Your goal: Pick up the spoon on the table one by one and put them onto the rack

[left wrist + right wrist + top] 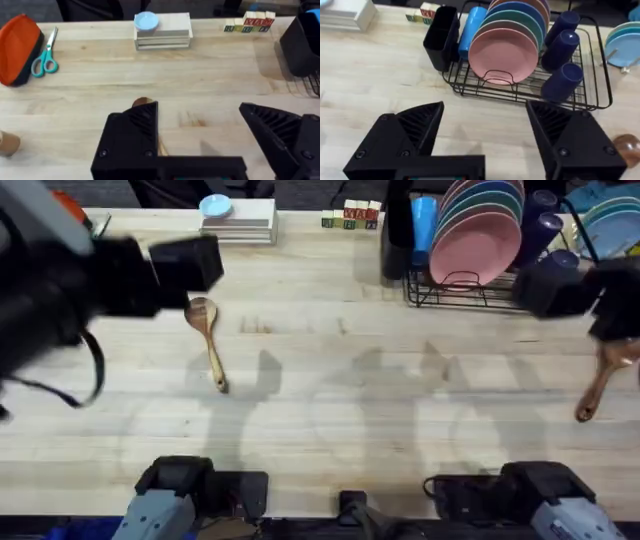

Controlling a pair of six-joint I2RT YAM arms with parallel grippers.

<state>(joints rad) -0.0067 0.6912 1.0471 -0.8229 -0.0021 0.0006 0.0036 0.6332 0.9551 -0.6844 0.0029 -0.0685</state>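
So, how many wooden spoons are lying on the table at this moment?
2. One spoon lies on the left part of the table, under the left hand. The other spoon lies at the right edge, near the rack.

bright even light, soft shadows on table (320, 420) — near arms blurred

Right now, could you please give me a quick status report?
Both claws, left and right, open, empty. Two spoons on the table. Rack path unobstructed.
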